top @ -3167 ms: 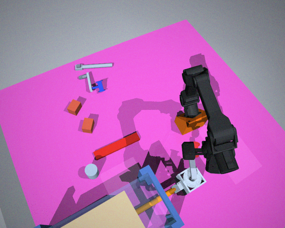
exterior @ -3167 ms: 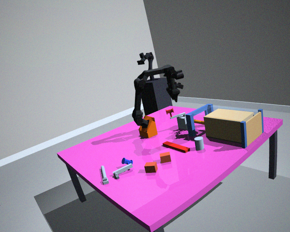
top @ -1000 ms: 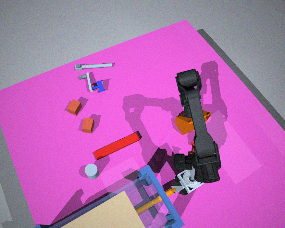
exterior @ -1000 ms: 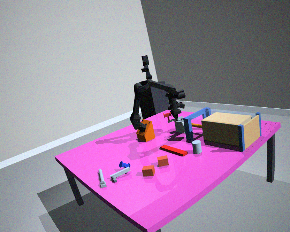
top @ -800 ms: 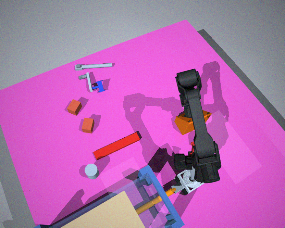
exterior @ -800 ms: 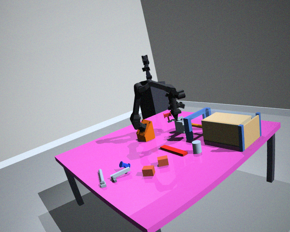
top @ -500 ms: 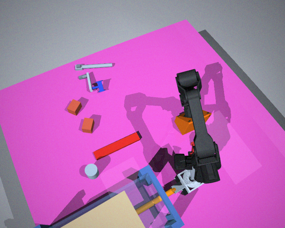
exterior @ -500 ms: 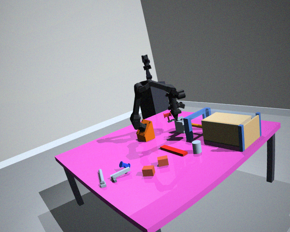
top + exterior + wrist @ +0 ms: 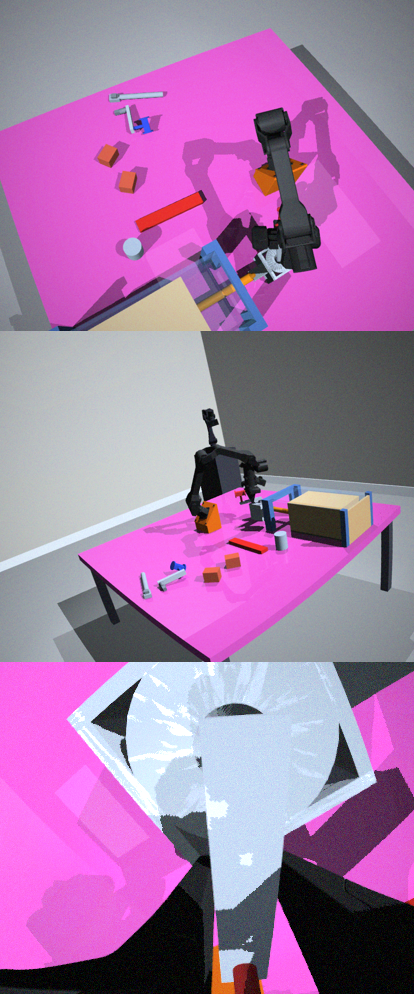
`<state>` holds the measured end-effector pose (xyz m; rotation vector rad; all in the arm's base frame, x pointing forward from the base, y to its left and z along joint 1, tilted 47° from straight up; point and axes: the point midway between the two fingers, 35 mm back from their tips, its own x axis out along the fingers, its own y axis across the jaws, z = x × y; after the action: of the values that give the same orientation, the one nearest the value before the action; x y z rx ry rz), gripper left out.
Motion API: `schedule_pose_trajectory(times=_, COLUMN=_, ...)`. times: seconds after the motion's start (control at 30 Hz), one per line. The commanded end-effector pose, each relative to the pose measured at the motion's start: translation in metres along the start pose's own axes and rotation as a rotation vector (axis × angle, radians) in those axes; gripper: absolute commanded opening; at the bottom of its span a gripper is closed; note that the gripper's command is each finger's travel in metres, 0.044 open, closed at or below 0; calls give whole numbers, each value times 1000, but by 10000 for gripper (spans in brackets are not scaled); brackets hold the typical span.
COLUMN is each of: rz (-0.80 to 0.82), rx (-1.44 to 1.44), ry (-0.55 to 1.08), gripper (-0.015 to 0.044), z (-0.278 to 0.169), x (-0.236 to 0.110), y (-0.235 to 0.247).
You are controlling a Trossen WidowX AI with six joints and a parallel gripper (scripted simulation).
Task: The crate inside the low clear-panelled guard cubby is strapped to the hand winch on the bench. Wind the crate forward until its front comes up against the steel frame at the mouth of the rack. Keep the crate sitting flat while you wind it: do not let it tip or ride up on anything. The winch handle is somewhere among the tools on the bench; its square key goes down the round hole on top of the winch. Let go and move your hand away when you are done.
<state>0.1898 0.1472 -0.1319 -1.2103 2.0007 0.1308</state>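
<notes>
The grey hand winch (image 9: 276,272) (image 9: 256,511) (image 9: 162,733) stands just outside the blue steel frame (image 9: 230,276) (image 9: 268,515). The winch handle (image 9: 245,827) sits with its end in the hole on top of the winch. Its grey arm runs out to a red knob (image 9: 239,492). My gripper (image 9: 240,862) (image 9: 276,253) (image 9: 251,499) is shut on the handle's arm, one dark finger on each side. An orange strap (image 9: 214,298) (image 9: 280,509) runs from the winch through the frame to the tan crate (image 9: 155,307) (image 9: 324,514), which sits flat under the clear guard, back from the frame.
A second crank with a blue knob (image 9: 134,121) (image 9: 172,575), a grey bar (image 9: 138,96) (image 9: 145,585), two orange cubes (image 9: 108,155) (image 9: 127,181), a red bar (image 9: 169,211) (image 9: 248,545) and a grey cylinder (image 9: 133,248) (image 9: 280,540) lie about. An orange wedge (image 9: 265,179) (image 9: 208,519) stands under the arm.
</notes>
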Motion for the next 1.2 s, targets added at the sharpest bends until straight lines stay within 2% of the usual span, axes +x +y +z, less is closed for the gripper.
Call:
schedule_pose_trajectory(times=0.0, rz=-1, rx=-2, ry=-2, gripper=0, z=0, x=1, y=0)
schedule_pose_trajectory(times=1.17, rz=21, rx=311, ry=-14, gripper=0, z=2, x=2, y=13)
